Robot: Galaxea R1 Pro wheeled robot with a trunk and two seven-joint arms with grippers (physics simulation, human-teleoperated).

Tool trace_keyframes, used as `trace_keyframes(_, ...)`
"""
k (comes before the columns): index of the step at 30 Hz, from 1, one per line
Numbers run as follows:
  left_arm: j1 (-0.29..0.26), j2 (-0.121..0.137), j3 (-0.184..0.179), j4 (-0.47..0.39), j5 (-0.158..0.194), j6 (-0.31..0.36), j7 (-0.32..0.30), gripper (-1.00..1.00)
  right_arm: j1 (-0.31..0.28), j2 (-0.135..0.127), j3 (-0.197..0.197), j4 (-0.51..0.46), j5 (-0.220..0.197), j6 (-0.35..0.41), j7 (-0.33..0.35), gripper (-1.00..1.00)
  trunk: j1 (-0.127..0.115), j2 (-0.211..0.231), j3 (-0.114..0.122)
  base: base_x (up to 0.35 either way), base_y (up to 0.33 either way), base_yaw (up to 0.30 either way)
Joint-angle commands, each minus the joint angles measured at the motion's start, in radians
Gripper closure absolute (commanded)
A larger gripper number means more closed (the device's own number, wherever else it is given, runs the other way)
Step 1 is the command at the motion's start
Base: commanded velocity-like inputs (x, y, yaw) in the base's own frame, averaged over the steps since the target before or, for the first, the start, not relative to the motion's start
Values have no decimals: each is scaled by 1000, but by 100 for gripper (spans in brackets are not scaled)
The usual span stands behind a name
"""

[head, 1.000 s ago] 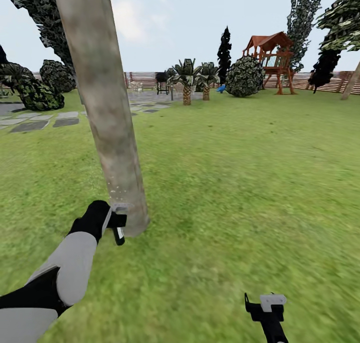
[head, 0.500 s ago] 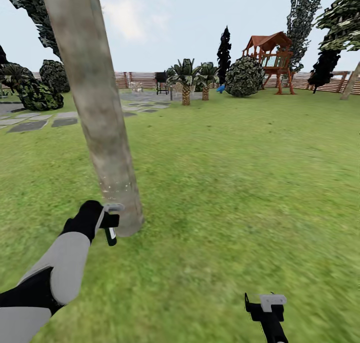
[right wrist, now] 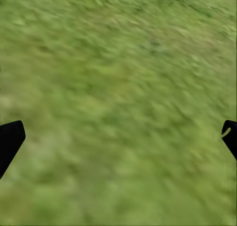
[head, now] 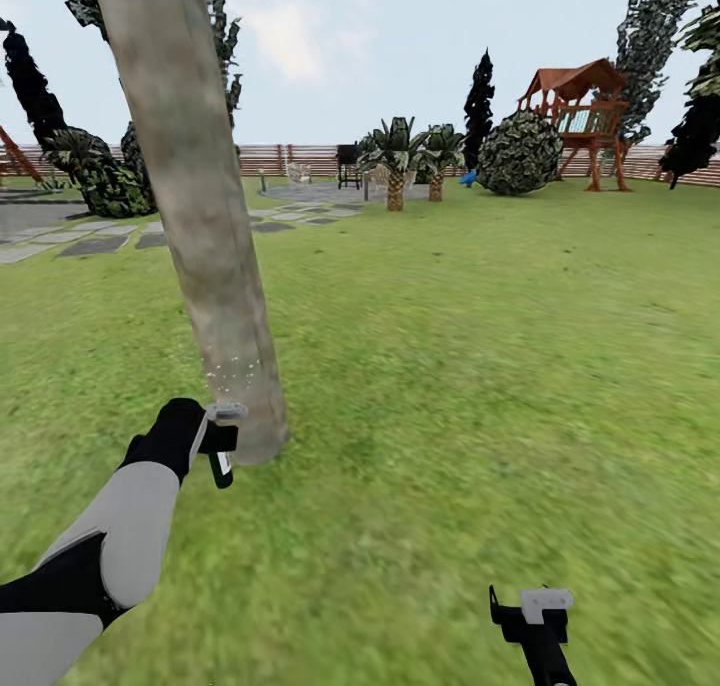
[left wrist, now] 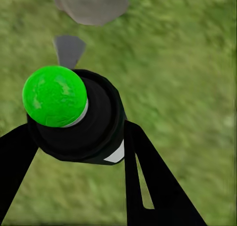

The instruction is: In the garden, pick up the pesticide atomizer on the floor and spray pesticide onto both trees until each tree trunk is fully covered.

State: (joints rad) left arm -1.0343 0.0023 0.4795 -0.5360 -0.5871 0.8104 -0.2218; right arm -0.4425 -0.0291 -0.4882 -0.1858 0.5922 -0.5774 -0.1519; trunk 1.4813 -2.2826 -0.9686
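— Start at the left gripper (head: 222,453): what are its fingers (left wrist: 148,186) doing?

— They are clamped on the pesticide atomizer (head: 221,464), one black finger on each side of the dark bottle in the left wrist view. In the head view the bottle hangs below the gripper's pale bracket, just beside the foot of the tree trunk (head: 195,206).

— And what has changed over the last second?

— Mostly the camera. The whole scene has slid rightward, the playhouse (head: 578,116) and palms (head: 410,158) with it, so the head or base has turned. The arm has kept about the same place against the trunk, and pale specks show on the bark just above the nozzle.

— Meaning?

— I'd judge that spraying of the lowest stretch of this trunk is under way, with the robot working around it. Higher bark looks bare, so plenty remains, and the second tree too.

— The right gripper (head: 531,606)?

— Low over the grass (right wrist: 118,97), fingers spread wide, holding nothing.
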Motion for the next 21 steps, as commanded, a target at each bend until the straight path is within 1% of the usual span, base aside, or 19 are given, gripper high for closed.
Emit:
trace_keyframes(1, -7, -2, 6, -3, -13, 3, -8, 100, -1, 0, -4, 2, 11, -3, -6, -100, 0, 0, -1, 18, -273, 277)
trace_keyframes(3, -14, -5, 5, -3, -12, 5, -9, 100, -1, 0, -4, 2, 11, -3, -6, -100, 0, 0, -1, 99, -261, 277)
trace_keyframes(4, -22, -10, 5, -4, -11, 12, -9, 100, -1, 0, -4, 2, 11, -3, -6, -100, 0, 0, -1, 174, -226, 256)
trace_keyframes(6, -61, -19, 5, -4, -12, 62, -11, 100, -1, 0, -4, 1, 11, -3, -6, -100, 0, 0, -1, 214, -202, 173)
trace_keyframes(8, -73, -19, 4, -4, -13, 86, -12, 100, -1, 0, -4, 1, 11, -3, -6, -100, 0, 0, -1, 219, -167, 47)
trace_keyframes(10, -74, -13, 2, -4, -15, 92, -13, 100, -1, 0, -4, 1, 11, -3, -6, -100, 0, 0, -1, 126, -74, 17)
trace_keyframes(11, -74, -6, 1, -5, -18, 95, -14, 100, -1, 0, -4, 1, 11, -3, -6, -100, 0, 0, -1, 40, -24, 5)
trace_keyframes(12, -71, 7, 1, -5, -20, 96, -14, 100, -1, 0, -4, 1, 11, -4, -6, -100, 0, 0, -1, 21, -12, 3)
trace_keyframes(13, -66, 31, -1, -5, -19, 97, -14, 100, -1, -1, -4, 1, 11, -3, -6, -100, 0, 0, -1, 8, -5, 1)
trace_keyframes(14, -63, 42, -2, -5, -19, 97, -14, 100, -1, -1, -4, 1, 11, -3, -6, -100, 0, 0, -1, 4, -3, 1)
trace_keyframes(15, -62, 48, -2, -5, -19, 98, -15, 100, -1, -1, -4, 1, 11, -3, -6, -100, 0, 0, -1, 2, -1, 0)
trace_keyframes(16, -61, 50, -2, -5, -18, 97, -15, 100, -1, -1, -4, 1, 11, -3, -6, -100, 0, 0, -1, 1, -44, 0)
trace_keyframes(21, -63, 34, 5, -7, -14, 91, -15, 100, -1, -2, -4, 2, 11, -3, -6, -100, 0, 0, -1, 0, -221, 0)
